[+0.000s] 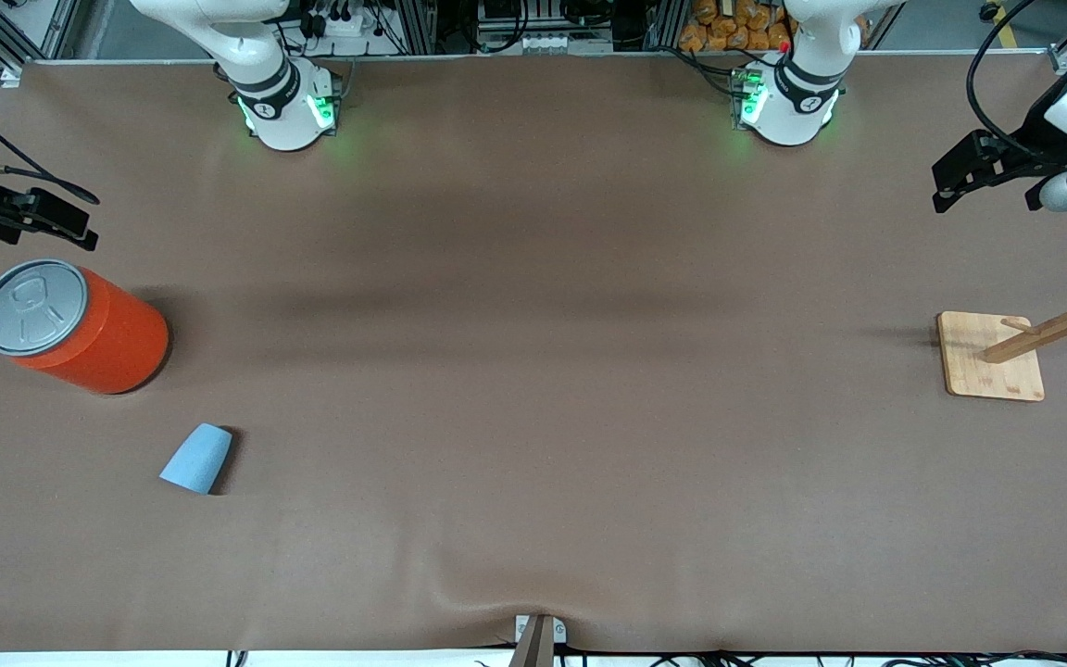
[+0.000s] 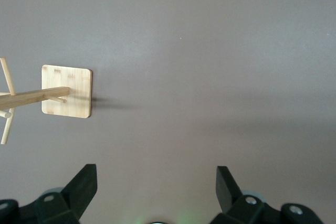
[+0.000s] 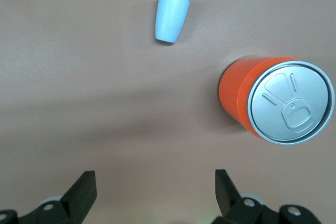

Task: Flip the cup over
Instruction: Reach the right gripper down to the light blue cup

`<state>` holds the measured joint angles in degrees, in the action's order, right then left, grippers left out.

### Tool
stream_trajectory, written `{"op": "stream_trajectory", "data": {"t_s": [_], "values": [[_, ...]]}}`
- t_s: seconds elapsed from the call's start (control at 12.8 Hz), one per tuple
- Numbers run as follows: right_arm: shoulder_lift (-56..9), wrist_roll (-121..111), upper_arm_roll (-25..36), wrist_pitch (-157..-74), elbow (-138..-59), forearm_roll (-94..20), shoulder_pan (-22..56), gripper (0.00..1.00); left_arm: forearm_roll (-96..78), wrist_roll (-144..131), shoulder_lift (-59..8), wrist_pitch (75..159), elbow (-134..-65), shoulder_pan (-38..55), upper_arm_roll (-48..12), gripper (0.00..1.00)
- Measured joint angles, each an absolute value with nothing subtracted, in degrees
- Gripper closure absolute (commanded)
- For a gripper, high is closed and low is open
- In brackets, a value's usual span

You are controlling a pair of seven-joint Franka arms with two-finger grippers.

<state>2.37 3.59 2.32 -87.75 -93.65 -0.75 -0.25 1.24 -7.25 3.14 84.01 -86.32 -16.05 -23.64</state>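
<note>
Step in hand: nothing gripped yet; I'd judge the flip has not started, with both arms up and away from the cup (image 1: pixel 196 459).
Cup: small, light blue, lying on its side on the desk (image 1: pixel 533 417), toward the right arm's end and nearer the front camera than the orange-red can (image 1: pixel 75 326).
Right gripper (image 1: pixel 29 218): hangs over the desk edge at its own end, just above the can; jaws spread wide with nothing between them, as its wrist view shows.
Left gripper (image 1: pixel 983 171): waits high over the opposite end, above the wooden rack (image 1: pixel 1043 338); jaws likewise spread and empty.
Next move: my guess is the right arm must come down to the cup, close on its tapered wall from the side, lift, and turn it until the rim faces up.
In the way: the can stands near the cup, between it and the right gripper, so the descent needs to clear the grey lid (image 3: pixel 291 102).
Other things: the rack on its square base sits well apart and poses no trouble.
</note>
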Motion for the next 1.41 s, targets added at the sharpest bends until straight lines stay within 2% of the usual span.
{"op": "stream_trajectory", "data": {"t_s": [0.7,0.94,1.41], "values": [[1.2,3.6,2.4,-87.9,-94.1,-0.8,-0.4,0.00,1.3,-7.2,3.1,84.0,-86.3,-16.1,-23.6,0.00],[-2.5,3.6,2.6,-90.2,-94.4,-0.8,-1.1,0.00,1.3,-7.2,3.0,83.2,-86.5,-16.1,-23.6,0.00],[-12.8,3.6,2.7,-100.9,-95.2,-0.8,-1.9,0.00,1.1,-7.2,2.9,82.9,-87.0,-17.2,-23.6,0.00]]}}
